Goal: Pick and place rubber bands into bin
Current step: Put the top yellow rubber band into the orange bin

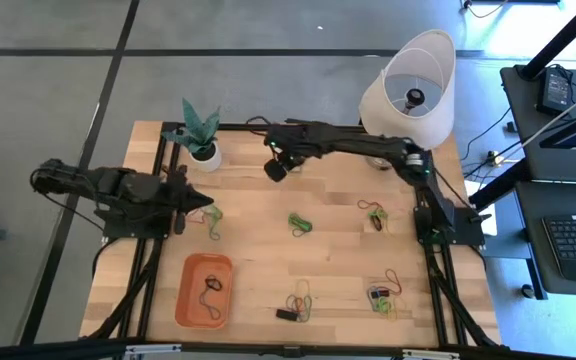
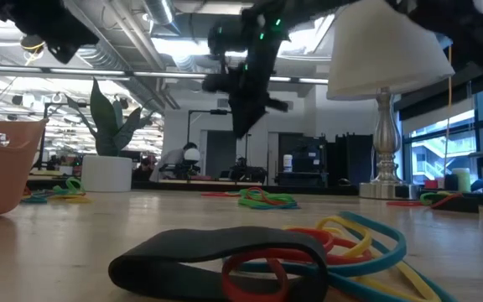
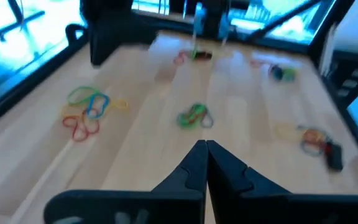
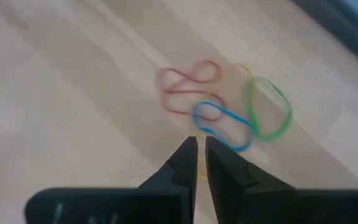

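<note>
Both of my grippers are off the table. My left gripper [image 1: 208, 203] has its jaws pressed fully together, empty as far as I can see, above the table between the bin [image 1: 205, 290] and the plant. My right gripper [image 4: 201, 155] shows a thin slit between its fingers, nothing in it, further beyond the bin near the plant pot [image 1: 205, 155]. Rubber bands [image 1: 300, 223] lie in loose clusters on the table [image 1: 258, 260] beside the bin; one dark loop [image 1: 211, 287] already lies inside it.
</note>
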{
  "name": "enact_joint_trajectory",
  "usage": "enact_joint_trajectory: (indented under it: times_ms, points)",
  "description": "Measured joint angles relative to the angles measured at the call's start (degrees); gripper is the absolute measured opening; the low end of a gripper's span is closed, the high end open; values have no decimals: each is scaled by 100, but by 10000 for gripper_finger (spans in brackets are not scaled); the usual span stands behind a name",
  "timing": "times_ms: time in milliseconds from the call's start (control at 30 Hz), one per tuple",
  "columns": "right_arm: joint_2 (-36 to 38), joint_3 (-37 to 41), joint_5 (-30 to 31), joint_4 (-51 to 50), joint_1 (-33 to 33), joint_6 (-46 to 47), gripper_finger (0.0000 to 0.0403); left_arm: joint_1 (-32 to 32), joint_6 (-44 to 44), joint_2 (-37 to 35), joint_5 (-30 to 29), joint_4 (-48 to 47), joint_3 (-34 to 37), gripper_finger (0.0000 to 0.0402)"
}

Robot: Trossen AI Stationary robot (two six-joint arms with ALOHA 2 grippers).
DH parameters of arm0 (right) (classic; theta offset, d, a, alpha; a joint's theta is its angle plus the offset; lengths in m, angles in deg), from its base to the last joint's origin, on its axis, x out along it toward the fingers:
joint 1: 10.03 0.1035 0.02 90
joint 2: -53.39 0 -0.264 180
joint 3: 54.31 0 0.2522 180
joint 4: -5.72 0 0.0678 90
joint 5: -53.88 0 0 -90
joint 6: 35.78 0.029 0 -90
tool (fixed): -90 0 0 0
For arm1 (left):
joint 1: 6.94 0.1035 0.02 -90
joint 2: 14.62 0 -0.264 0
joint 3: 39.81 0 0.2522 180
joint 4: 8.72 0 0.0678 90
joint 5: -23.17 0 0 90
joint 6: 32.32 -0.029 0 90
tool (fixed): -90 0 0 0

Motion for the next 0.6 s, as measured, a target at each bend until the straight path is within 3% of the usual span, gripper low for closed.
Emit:
enact_joint_trajectory:
  times_ms: [367,600]
  points:
    - [-856,19,-232,-358,-193,631,40,0,188,-374,-57,-25,13,3]
    - [-1033,20,-224,-375,-193,764,92,0,182,-360,-81,-38,13,2]
